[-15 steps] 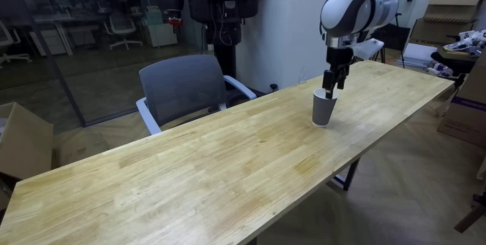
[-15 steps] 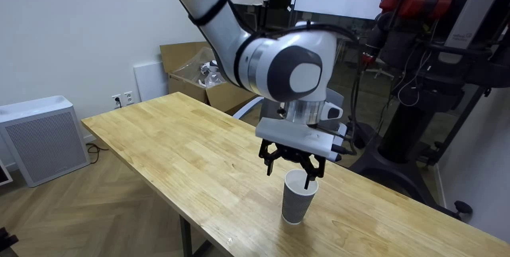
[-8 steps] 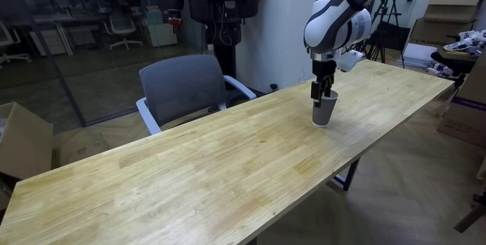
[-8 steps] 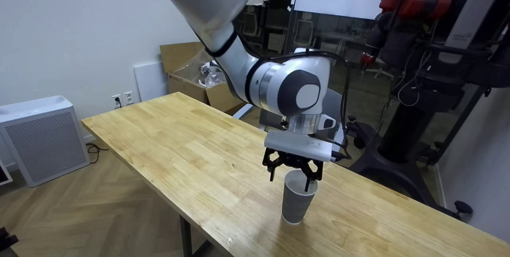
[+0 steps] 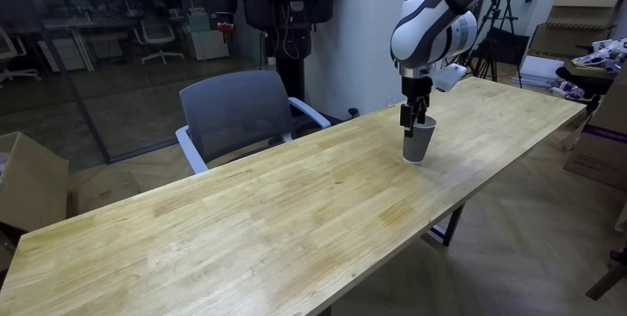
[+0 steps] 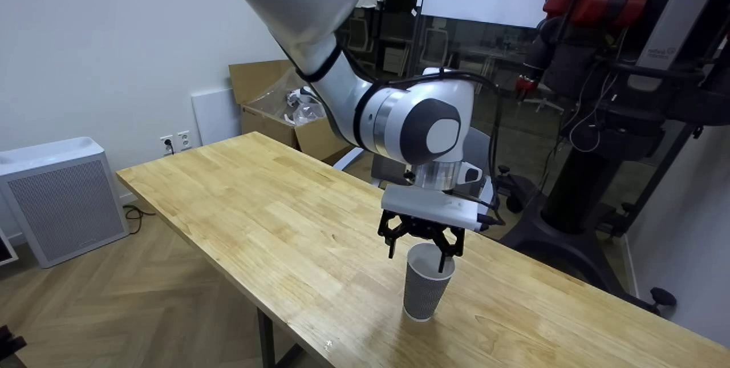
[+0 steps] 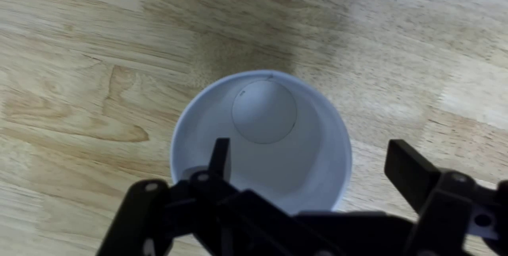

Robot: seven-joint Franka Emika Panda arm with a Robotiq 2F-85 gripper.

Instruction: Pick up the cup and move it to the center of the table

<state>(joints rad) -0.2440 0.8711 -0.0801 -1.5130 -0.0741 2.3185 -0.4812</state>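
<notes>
The dark grey cup (image 5: 417,149) with a whitish rim stands upright on the light wooden table (image 5: 235,228). It also shows in an exterior view (image 6: 423,298). In the wrist view I look into the white inside of the cup (image 7: 274,164). My gripper (image 7: 309,145) is open and holds nothing. In the wrist view one finger (image 7: 221,156) lies over the cup's mouth, and the other finger (image 7: 410,170) is outside the rim. My gripper is at rim height in both exterior views (image 5: 415,127) (image 6: 417,261). Whether a finger touches the cup I cannot tell.
A grey chair (image 5: 235,110) stands at the table's long side. A black and red robot (image 5: 289,17) stands behind it. A cardboard box (image 5: 34,179) is beside the table's end. A white air purifier (image 6: 63,202) stands on the floor near the wall.
Since a second ago my open gripper has shifted left and slightly down in an exterior view. It has hardly moved in the last half second. The cup stays put.
</notes>
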